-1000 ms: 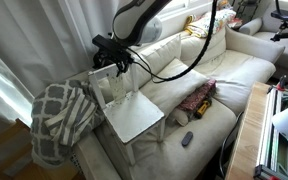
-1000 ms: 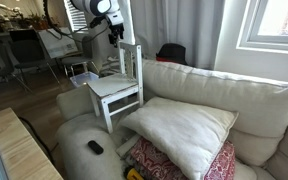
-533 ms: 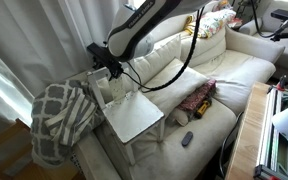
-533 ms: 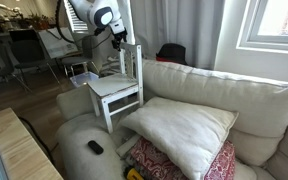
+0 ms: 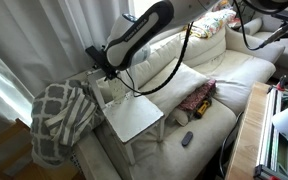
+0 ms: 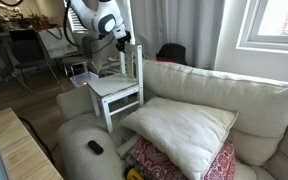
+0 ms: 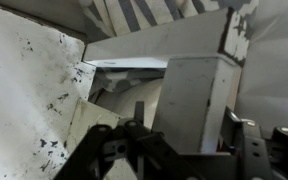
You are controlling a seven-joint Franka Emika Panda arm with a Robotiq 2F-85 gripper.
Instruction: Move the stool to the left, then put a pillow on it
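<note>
gripper (image 5: 103, 69) sits at the upright panel of the stool (image 5: 134, 118), probably to drag it; can't tell if it's clamped or open.

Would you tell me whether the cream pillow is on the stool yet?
Off: the pillow lies on the sofa beside the stool, whose top is bare.

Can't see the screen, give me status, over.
Claw at stool panel top, grip unclear. Pillow lying on sofa. Blanket close beside stool.
</note>
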